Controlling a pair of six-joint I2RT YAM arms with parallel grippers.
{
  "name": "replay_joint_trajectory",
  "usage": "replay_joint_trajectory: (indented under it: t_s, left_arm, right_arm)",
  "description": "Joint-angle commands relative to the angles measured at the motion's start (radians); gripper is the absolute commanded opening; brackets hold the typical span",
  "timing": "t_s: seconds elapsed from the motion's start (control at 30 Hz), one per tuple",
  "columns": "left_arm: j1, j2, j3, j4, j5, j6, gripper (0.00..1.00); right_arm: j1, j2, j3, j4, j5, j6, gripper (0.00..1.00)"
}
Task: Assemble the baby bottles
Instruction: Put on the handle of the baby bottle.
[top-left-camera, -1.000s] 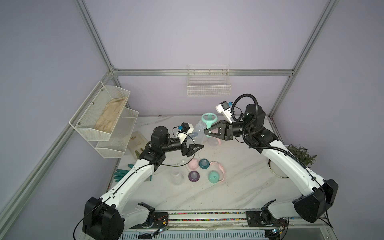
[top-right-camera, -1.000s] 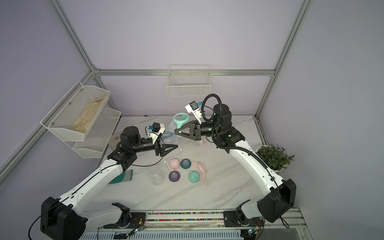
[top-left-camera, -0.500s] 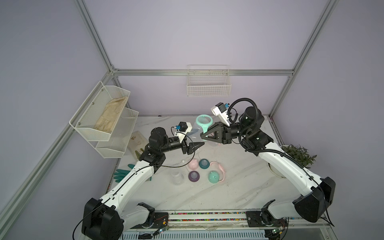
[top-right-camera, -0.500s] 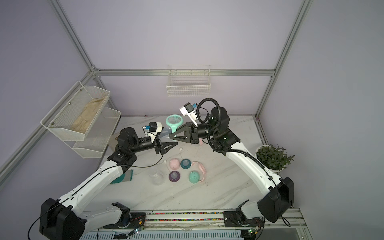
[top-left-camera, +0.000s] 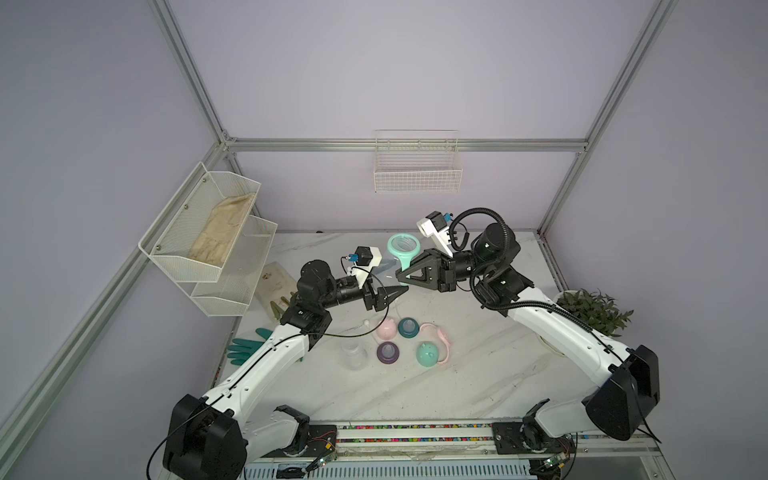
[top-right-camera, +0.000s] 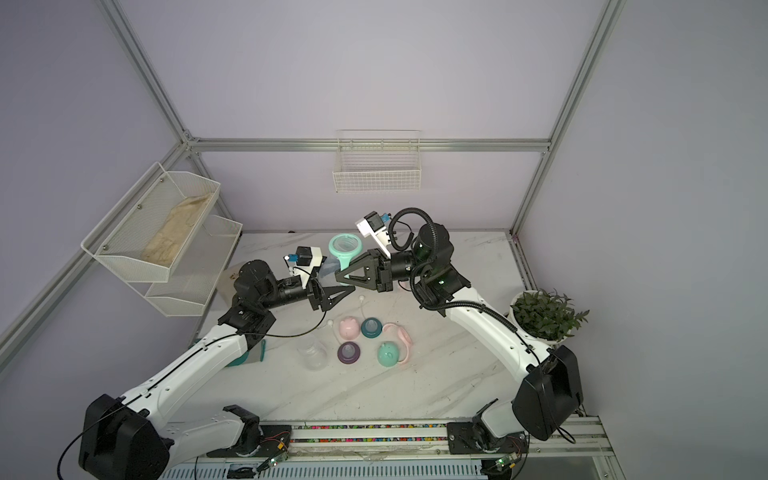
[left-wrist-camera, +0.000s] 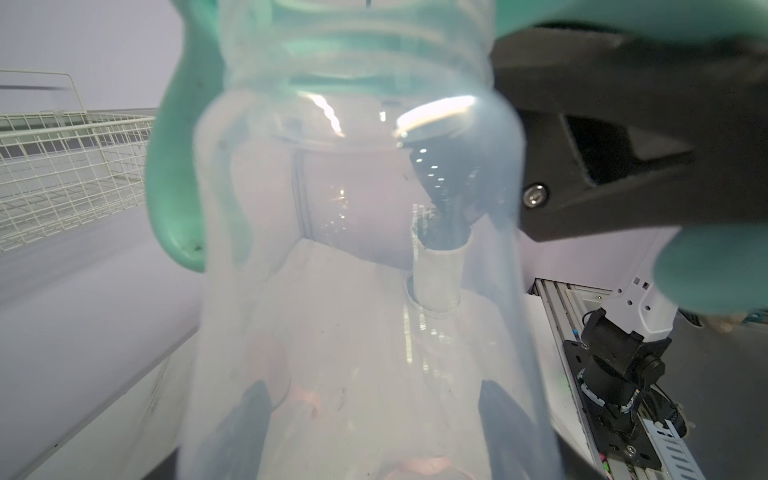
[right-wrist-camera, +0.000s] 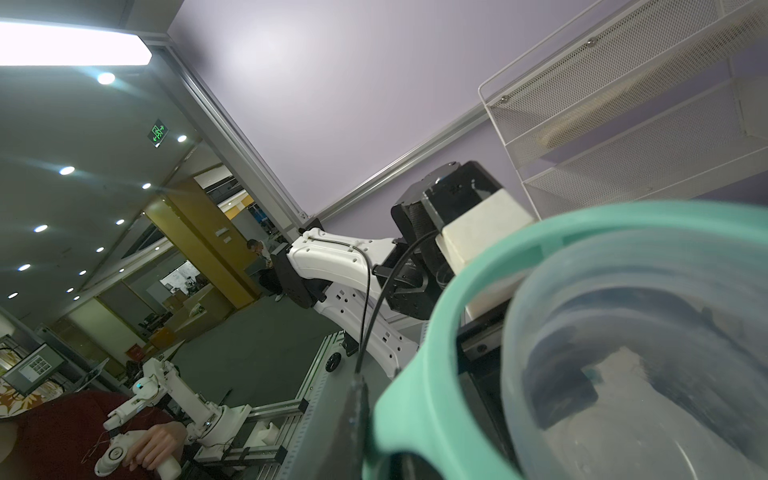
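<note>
Evidently the left gripper (top-left-camera: 395, 292) clasps the bottle (left-wrist-camera: 353, 249), jaws spread around its body, steadying it above the table's (top-left-camera: 457, 374) far middle. The right gripper (top-left-camera: 402, 277), jaws pinching a handle (top-left-camera: 406, 263), holds the mint ring (top-left-camera: 401, 245) around its neck to seat it.

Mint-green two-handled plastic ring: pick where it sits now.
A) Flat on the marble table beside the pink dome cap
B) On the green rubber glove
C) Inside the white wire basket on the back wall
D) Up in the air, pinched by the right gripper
D: in both top views the mint-green two-handled plastic ring is off the table, its handle pinched in the right gripper, at the neck of the clear plastic bottle.
</note>
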Motion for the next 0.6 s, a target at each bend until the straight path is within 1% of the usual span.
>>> replay_joint_trajectory:
  t_s: [0.0,0.1,0.2,0.33,0.4,0.5,0.57]
  left_arm:
    - [-0.002,-0.024,-0.007,0.150,0.019,-0.002,0.00]
    - [-0.002,-0.018,-0.012,0.153,0.012,0.009,0.00]
    - [-0.002,-0.030,-0.032,0.204,-0.010,0.000,0.00]
    - [-0.002,-0.068,-0.094,0.339,-0.126,-0.046,0.00]
    - [-0.002,-0.084,-0.115,0.375,-0.176,-0.061,0.00]
    - [-0.002,-0.089,-0.119,0.377,-0.199,-0.051,0.00]
    - [-0.002,-0.081,-0.114,0.373,-0.199,-0.047,0.00]
  right_arm:
    - [0.009,0.027,-0.026,0.045,0.044,0.073,0.00]
    - [0.010,0.032,-0.036,0.053,0.068,0.077,0.00]
    - [0.010,0.034,-0.056,0.057,0.094,0.075,0.00]
    - [0.010,0.027,-0.083,0.060,0.122,0.076,0.00]
    - [0.010,0.016,-0.095,0.063,0.135,0.078,0.00]
    - [0.010,0.004,-0.103,0.060,0.156,0.076,0.00]
    - [0.009,0.002,-0.094,0.023,0.165,0.062,0.00]
